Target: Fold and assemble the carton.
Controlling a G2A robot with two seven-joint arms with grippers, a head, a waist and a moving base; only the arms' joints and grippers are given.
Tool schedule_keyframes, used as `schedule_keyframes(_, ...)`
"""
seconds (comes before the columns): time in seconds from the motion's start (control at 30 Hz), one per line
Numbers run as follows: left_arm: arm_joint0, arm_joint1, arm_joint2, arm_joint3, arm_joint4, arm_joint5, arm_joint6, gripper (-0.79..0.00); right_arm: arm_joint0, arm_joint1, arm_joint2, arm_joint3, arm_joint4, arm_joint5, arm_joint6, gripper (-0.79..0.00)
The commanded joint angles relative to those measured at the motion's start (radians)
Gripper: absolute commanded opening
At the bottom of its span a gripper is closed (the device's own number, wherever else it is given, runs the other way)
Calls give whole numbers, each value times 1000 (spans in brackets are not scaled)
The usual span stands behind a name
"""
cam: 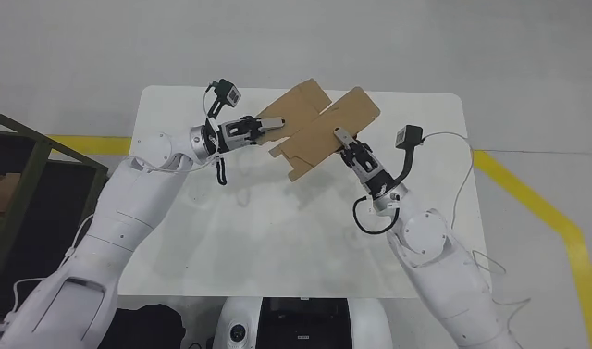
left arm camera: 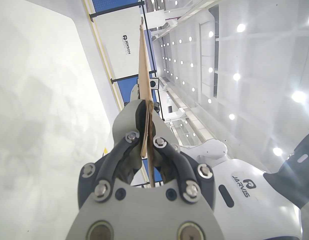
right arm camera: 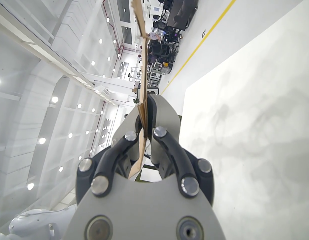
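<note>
The carton (cam: 319, 118) is a flat, unfolded sheet of brown cardboard with several flaps. It sits over the far middle of the white surface (cam: 277, 247), turned at a slant to the edges. Both arms hold it.

The left gripper (cam: 274, 123) comes in from the left side of the carton. In the left wrist view its fingers (left arm camera: 129, 118) are closed tight on the carton (left arm camera: 144, 71), which shows edge-on as a thin strip running away between them. The surface (left arm camera: 31, 81) lies to one side of the strip, apart from it.

The right gripper (cam: 340, 136) meets the carton at its near edge, right of the left one. One flap reaches toward the robot between the two grippers. In the right wrist view the fingers (right arm camera: 164, 111) are pressed shut on the carton (right arm camera: 143, 76), again seen edge-on, with a bent corner of cardboard hanging down inside the gripper (right arm camera: 145, 107). The surface (right arm camera: 257, 126) lies off to one side, with a gap between it and the sheet.

A yellow line (cam: 532, 196) runs across the grey floor beyond the right end of the surface.
</note>
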Motion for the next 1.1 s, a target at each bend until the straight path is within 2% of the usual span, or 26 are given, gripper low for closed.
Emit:
schedule_keyframes(0.0,0,-1,-5,-2,-5,4,-6,-785,-1,0,3,-2,0,-6,6,0)
schedule_keyframes(0.13,4,2,-32,-17,-14,3,-26,-785,-3,1,25,4,19,-22,36,0)
schedule_keyframes(0.23,2,9,-56,-23,-3,25,-77,-785,0,7,57,23,59,-64,113,0)
schedule_keyframes(0.3,4,14,-76,-16,-15,40,-117,-785,15,18,86,55,56,-61,233,0)
schedule_keyframes(0.47,-12,30,-107,16,14,112,-268,-785,65,38,171,164,200,-104,510,0)
schedule_keyframes(0.6,-41,41,-107,30,84,163,-395,-785,117,55,198,225,265,-159,795,0)
schedule_keyframes(0.77,-57,47,-109,34,88,174,-486,-785,167,71,207,274,303,-160,1036,0)
schedule_keyframes(0.9,-51,48,-104,12,81,157,-512,-785,198,75,188,322,341,-151,1142,0)
schedule_keyframes(1.07,-40,52,-80,-32,68,137,-512,-785,232,69,139,379,374,-169,1181,0)
